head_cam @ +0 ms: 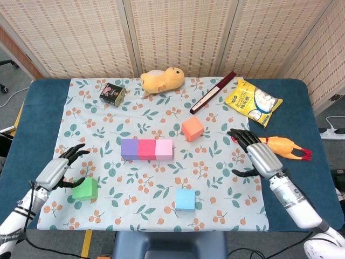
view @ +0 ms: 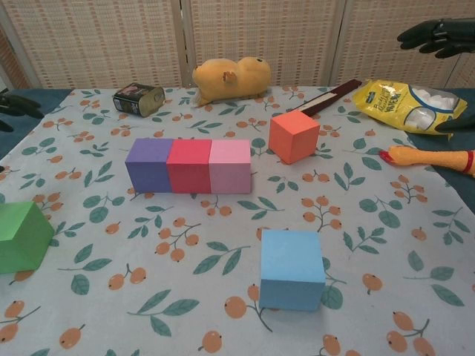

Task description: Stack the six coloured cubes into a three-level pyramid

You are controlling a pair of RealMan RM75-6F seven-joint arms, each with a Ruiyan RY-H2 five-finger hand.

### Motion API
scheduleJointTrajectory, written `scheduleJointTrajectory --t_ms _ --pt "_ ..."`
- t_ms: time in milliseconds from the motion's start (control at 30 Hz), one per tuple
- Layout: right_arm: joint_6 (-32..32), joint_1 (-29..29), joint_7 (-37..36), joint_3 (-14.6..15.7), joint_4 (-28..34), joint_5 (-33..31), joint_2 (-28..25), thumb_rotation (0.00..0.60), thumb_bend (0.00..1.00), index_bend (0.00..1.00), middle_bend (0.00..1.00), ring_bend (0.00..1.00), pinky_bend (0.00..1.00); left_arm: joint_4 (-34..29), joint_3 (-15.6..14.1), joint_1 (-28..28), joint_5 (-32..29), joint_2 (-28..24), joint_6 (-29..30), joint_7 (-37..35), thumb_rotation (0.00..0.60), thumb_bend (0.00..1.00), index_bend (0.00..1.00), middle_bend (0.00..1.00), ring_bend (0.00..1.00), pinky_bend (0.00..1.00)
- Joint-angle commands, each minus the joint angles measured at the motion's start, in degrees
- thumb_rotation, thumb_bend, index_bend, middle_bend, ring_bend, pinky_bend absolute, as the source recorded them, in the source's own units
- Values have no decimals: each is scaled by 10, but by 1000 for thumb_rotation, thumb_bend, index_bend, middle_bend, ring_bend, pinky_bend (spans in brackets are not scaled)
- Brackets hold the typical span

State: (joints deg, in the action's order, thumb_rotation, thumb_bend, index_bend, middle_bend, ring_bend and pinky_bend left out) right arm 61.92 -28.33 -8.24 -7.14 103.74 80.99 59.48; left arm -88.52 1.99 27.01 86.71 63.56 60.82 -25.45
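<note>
Six matte cubes with crisp edges sat on the floral cloth [head_cam: 108, 116]. Three formed a row near the middle of the head view, faces touching: purple cube [head_cam: 129, 149] on the left, red cube [head_cam: 146, 149] in the middle, pink cube [head_cam: 164, 149] on the right. The orange cube [head_cam: 192, 129] stood alone just up and right of the row, turned at an angle to it. The blue cube [head_cam: 185, 199] sat apart, lower centre. The green cube [head_cam: 85, 188] lay at lower left, near the cloth's edge. None was stacked on another.

The left hand [head_cam: 56, 170] hovered at lower left with fingers spread and nothing in it, just up and left of the green cube; whether its thumb touched the cube could not be told. In the chest view only its dark fingertips [view: 16, 104] showed at the left edge. The right hand [head_cam: 259, 154] hung at the right of the frame, fingers apart and empty, well apart from every cube; the orange cube was the nearest, to its upper left.

Along the top of the cloth lay a tin [head_cam: 112, 93], a plush toy [head_cam: 161, 80] and a dark stick [head_cam: 213, 92]. A yellow bag [head_cam: 253, 101] and a rubber chicken [head_cam: 284, 145] lay across the cloth's right edge, the chicken just right of the right hand.
</note>
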Motion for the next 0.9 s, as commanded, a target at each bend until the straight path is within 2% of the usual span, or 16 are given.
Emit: scheduleJointTrajectory --t_ms 33,233,467,600,900 --pt "7 4 2 0 5 3 -4 600 84 0 39 0 46 31 32 42 -29 22 -48 6 600 316 169 0 0 149" --pt "26 16 3 1 11 8 -12 600 84 0 39 0 46 88 57 117 -80 63 -163 24 600 325 139 0 0 153" --pt "41 27 -3 -1 6 5 -12 600 83 0 39 0 46 139 67 171 -112 100 -245 39 600 324 81 0 0 144" --pt "44 31 -6 0 1 5 -9 600 84 0 39 0 46 160 69 190 -123 116 -271 41 600 323 62 0 0 141" --pt "39 33 -14 -1 -11 -2 -1 600 83 0 39 0 46 179 70 217 -110 143 -292 29 600 323 59 0 0 140"
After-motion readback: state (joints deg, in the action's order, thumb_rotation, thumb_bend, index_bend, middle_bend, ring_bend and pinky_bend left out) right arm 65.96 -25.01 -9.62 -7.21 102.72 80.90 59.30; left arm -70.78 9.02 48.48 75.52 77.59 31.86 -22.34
